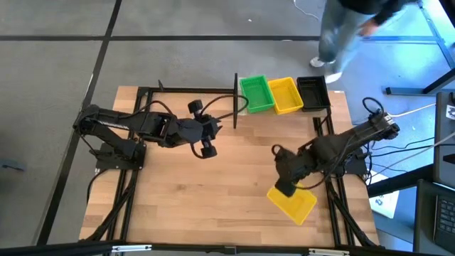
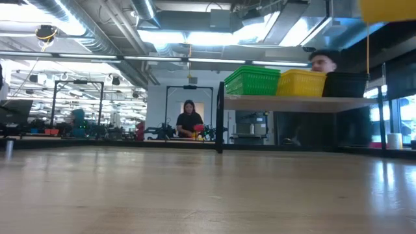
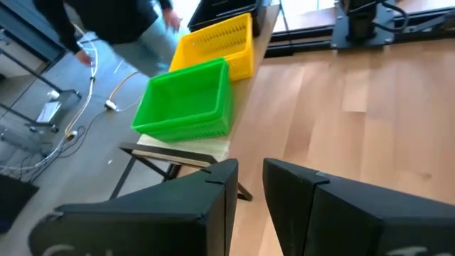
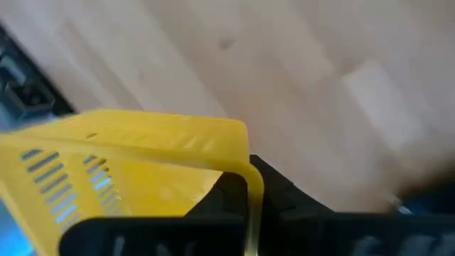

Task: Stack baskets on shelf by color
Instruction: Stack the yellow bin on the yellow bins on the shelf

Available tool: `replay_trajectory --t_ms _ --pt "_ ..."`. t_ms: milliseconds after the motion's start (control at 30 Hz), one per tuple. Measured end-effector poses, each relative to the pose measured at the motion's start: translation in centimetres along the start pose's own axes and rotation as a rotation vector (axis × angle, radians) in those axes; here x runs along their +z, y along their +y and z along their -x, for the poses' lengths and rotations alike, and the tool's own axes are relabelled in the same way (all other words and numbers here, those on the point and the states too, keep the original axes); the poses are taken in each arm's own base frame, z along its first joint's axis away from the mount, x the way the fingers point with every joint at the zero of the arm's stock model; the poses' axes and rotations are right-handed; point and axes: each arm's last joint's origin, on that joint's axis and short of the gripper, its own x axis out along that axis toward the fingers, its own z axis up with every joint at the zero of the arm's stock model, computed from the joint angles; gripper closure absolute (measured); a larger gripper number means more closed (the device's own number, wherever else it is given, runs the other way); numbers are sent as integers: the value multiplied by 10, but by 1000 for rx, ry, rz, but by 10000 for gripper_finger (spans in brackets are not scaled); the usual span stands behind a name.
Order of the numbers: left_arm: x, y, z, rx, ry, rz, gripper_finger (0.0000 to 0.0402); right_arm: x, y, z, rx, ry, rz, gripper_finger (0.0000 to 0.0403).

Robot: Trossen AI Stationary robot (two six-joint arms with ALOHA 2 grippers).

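A green basket [image 1: 257, 93], a yellow basket [image 1: 286, 94] and a black basket [image 1: 312, 92] stand side by side on the shelf [image 2: 292, 103] at the table's far edge. Another yellow basket [image 1: 293, 203] hangs above the table's near right part, with my right gripper [image 1: 286, 188] shut on it. In the low view only its bottom [image 2: 387, 9] shows, high above the tabletop. My left gripper [image 3: 250, 206] hovers over the table's middle, pointing toward the shelf's green basket [image 3: 186, 101], open by a narrow gap with nothing in it. My right gripper pinches one wall of the yellow basket at its rim [image 4: 249, 193], with a dark finger on each side of it. The fingers come from above, pointing steeply down. The basket hangs tilted below them, clear of the table.
Black metal posts [image 1: 236, 99] frame the shelf, and black rails run along the table's left and right sides. A person [image 1: 348, 28] stands on the floor beyond the far right corner. Bare tabletop [image 1: 213, 199] lies between the arms.
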Motion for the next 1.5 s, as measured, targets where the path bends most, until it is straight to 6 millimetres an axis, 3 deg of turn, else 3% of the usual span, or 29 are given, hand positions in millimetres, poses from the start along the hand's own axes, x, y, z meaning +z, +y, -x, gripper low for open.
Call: replay_trajectory --t_ms 200,467,667,900,1167,1500 --pt "0 -6 5 -23 -10 -11 341 12 -13 45 -85 -132 -113 403" --pt "1 -8 6 -72 -13 -11 341 45 -35 96 -194 -495 -121 403" --pt "0 -7 4 -67 -10 2 341 72 -66 130 -298 -623 -84 403" --pt "0 3 -3 -34 1 46 341 95 -118 171 -500 -720 -99 403" --pt "-1 16 -13 -7 17 111 341 131 -185 177 -446 -656 -138 403" --pt "-2 28 -21 29 30 138 341 177 -253 151 -288 -488 -249 403"
